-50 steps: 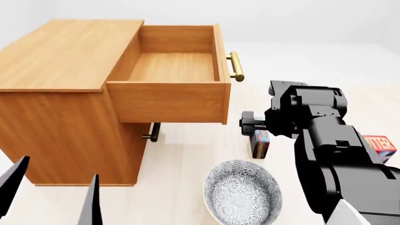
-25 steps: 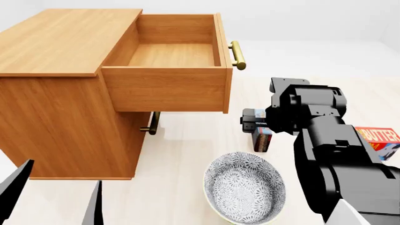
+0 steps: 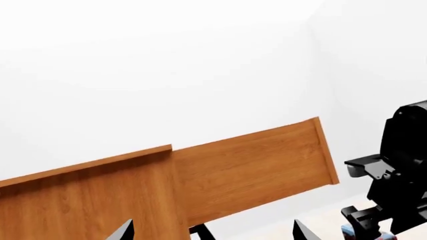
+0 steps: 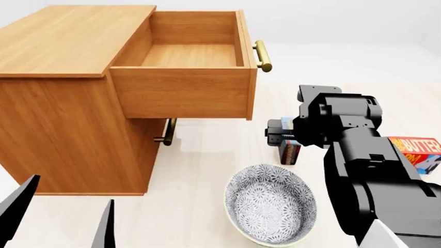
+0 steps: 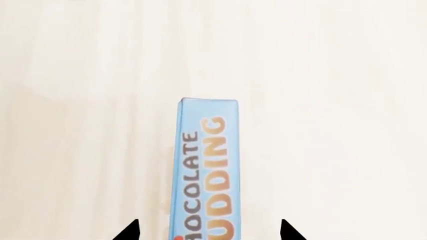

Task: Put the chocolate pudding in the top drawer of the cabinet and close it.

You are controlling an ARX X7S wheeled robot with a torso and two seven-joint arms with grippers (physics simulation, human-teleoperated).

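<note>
Since one second ago your head view has dipped a little, so the cabinet (image 4: 62, 103) sits higher and closer in the picture, and the butter box (image 4: 416, 150) beside your right arm shows more of its face; the arm itself is almost in the same place. Nearest to you, the left gripper (image 4: 59, 217) shows only two dark finger tips, spread apart and holding nothing. Next comes the patterned bowl (image 4: 271, 209) on the bench (image 4: 193, 175), just in front of your right arm. Beyond it the right gripper (image 4: 282, 135) hangs directly over the chocolate pudding (image 5: 207, 175), which stands on its thin edge on the bench with the light blue side up. In the right wrist view its fingers (image 5: 130, 231) are apart, one on each side of the box, and not yet touching it, so the grasp is not done. Farther away, the top drawer (image 4: 189, 67) is already pulled out and looks empty inside. So I judge that only the opening is finished: you have to grip the box, lift it, put it in the drawer and push the drawer shut. For moving, mind the drawer's front edge and its brass handle (image 4: 262, 56), which stick out toward the pudding; you must lift above this edge first. The bowl is near, the butter box well to the right.
</note>
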